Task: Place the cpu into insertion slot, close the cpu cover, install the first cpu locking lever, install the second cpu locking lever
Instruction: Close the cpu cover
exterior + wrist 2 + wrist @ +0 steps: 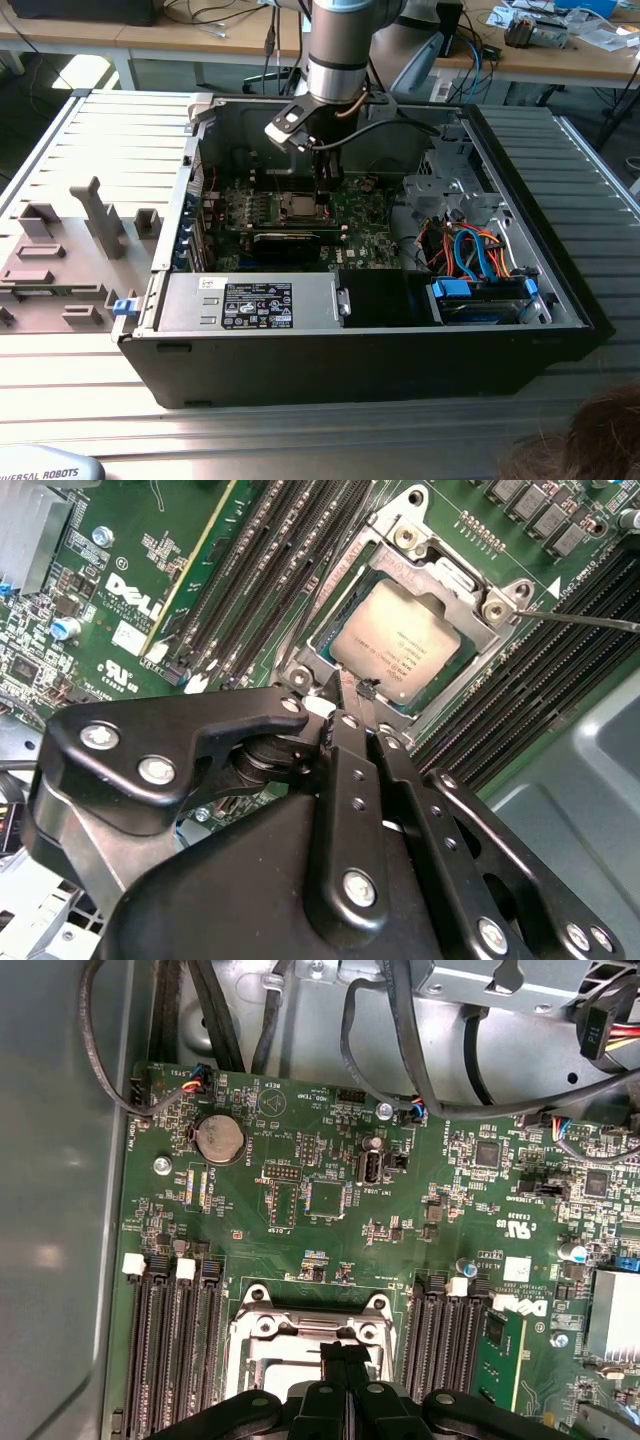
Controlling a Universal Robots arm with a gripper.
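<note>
print | white logo lettering on motherboard (150, 540) | faint engraving on cpu (400, 645) | black-and-white sticker (257, 305) on power supply (185, 300)

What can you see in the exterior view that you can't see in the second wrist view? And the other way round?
Exterior view: the whole black computer case, blue and orange cables, the robot arm, and a grey parts tray on the exterior view's left. Second wrist view: a thin metal lever beside the cpu cover. Both: the gripper close to the silver cpu, framed by that cover, on the green motherboard.
</note>
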